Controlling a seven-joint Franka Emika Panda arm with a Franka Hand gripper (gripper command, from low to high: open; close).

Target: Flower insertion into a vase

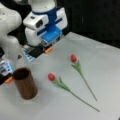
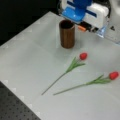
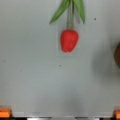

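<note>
**A:** Nearest the lens in a front view, we have the bare end of a green stem, belonging to the tulip (image 2: 85,83) whose red head lies at that view's right. What do we count in all?

**B:** We count two tulips and one vase, nothing more on the white table (image 2: 30,57). The second tulip (image 2: 71,67) lies just beside the first, stems roughly parallel and not crossing. In a front view the same pair shows, one (image 1: 65,86) nearer the vase (image 1: 25,83), the other (image 1: 79,68) further toward the right.

**A:** And the vase?

**B:** Upright in both front views, brown wood grain, dark inside, empty as far as we see. Both flowers lie flat on the table, apart from it.

**A:** Where is the gripper?

**B:** The gripper (image 1: 40,51) hangs above the table's far edge, near the vase and touching nothing. Its orange fingertips (image 3: 5,112) sit at the two bottom corners of the wrist view, spread wide with nothing between them. That view also shows one red bloom (image 3: 69,40) and the vase's rim at the right edge.

**A:** How would we expect a flower to handle?

**B:** We judge it light, the stem thin and bendy, the head soft and easily crushed. We would take the stem around the leaves, not the bloom.
</note>
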